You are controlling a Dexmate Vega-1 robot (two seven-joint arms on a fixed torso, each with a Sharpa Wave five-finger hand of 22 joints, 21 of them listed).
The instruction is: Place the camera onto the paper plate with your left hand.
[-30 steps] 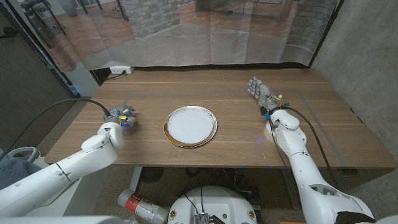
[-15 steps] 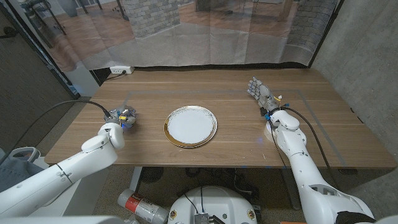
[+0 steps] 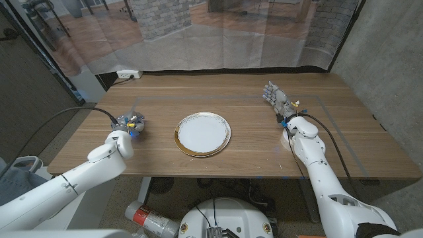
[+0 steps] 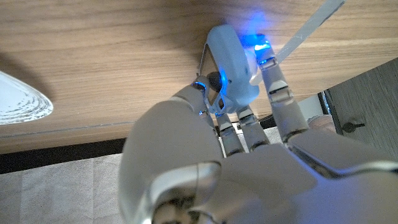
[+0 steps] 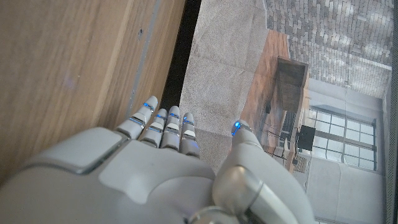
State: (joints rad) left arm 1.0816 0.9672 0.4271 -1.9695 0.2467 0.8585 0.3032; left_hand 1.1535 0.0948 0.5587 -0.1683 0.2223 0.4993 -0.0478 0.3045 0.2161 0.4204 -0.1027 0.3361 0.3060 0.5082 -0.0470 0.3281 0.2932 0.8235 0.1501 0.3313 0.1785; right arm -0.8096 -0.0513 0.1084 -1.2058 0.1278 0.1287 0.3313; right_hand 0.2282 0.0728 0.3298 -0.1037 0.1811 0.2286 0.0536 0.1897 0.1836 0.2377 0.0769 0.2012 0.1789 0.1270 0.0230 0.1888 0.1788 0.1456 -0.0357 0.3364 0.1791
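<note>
Camera (image 4: pixel 231 71), small and pale blue-white, sits on the wooden table (image 3: pixel 251 99) near its left edge, with the left hand (image 3: pixel 129 123) closed around it, fingers (image 4: pixel 273 74) against its body. No writing on it can be read. Just beside, toward the middle, the paper plate (image 3: pixel 202 133) holds nothing; its rim is gold-patterned. Farther right, the right hand (image 3: pixel 278 99) stands with fingers spread, holding nothing.

Even, soft daylight over my table (image 3: pixel 244 106); blue glow glares near my left hand (image 4: pixel 205 168), close-up blurred.
</note>
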